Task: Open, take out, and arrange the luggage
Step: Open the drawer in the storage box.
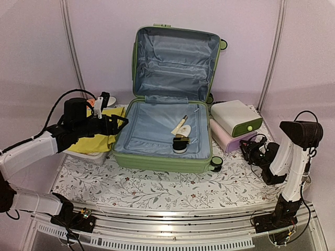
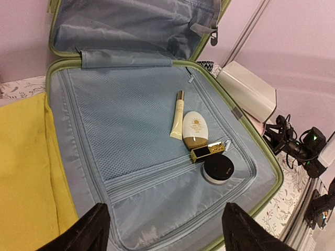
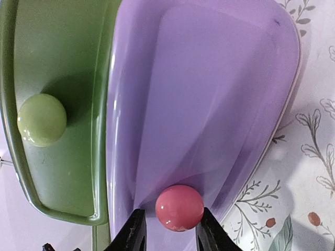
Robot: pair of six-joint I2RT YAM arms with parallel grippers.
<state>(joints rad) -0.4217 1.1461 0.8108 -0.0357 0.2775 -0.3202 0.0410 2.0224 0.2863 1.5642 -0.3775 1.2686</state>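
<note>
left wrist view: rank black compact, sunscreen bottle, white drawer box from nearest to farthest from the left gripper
From the left gripper:
1. black compact, lower right inside the luggage
2. sunscreen bottle, just beyond it
3. white drawer box, outside the luggage, far right

The top view looks down from above the near edge of the table [image 1: 157,191]; the left wrist shares its open luggage [image 1: 157,161], closer; the right wrist sits tight against a pink knob [image 3: 179,207].
</note>
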